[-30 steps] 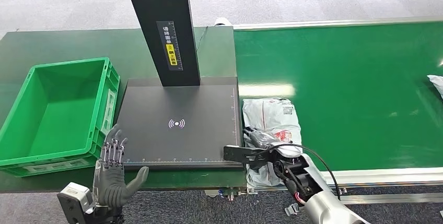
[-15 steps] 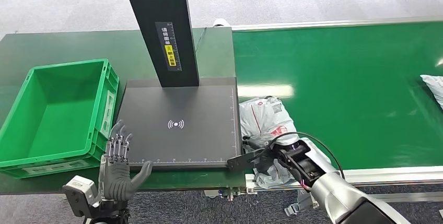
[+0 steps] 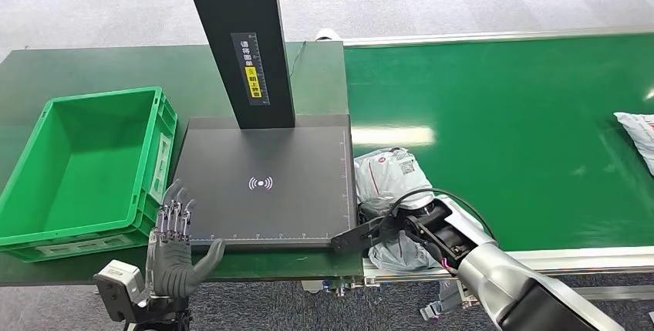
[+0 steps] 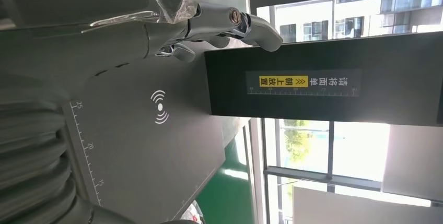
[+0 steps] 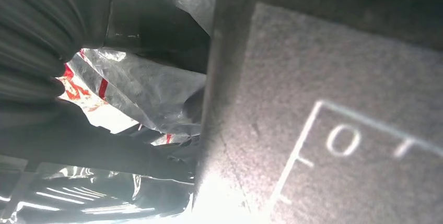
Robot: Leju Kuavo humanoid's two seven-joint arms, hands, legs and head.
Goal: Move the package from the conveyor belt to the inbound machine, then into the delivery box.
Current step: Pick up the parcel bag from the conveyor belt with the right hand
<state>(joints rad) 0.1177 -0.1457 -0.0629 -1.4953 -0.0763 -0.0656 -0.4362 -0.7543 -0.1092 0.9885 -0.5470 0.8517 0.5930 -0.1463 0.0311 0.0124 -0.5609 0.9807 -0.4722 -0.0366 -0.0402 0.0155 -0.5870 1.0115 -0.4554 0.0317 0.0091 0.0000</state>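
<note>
The package (image 3: 389, 192) lies on the green belt (image 3: 524, 130), hard against the right edge of the black scanner plate (image 3: 262, 184). Its long axis runs from the belt's near edge away from the robot, and its near end is bunched up under the right hand (image 3: 401, 227). It is a crumpled white-grey plastic bag with red print and a small label, creased and shiny in the right wrist view (image 5: 130, 85). The right hand grips its near end, fingers closed into the plastic. The left hand (image 3: 176, 250) hovers upright before the plate's near left corner, fingers spread, holding nothing, beside the green box (image 3: 146, 215). Compared with a second ago, the bag has gone from flat to gathered and lifted at the near end, and a second bag (image 3: 636, 126) has slid further in along the belt.
</note>
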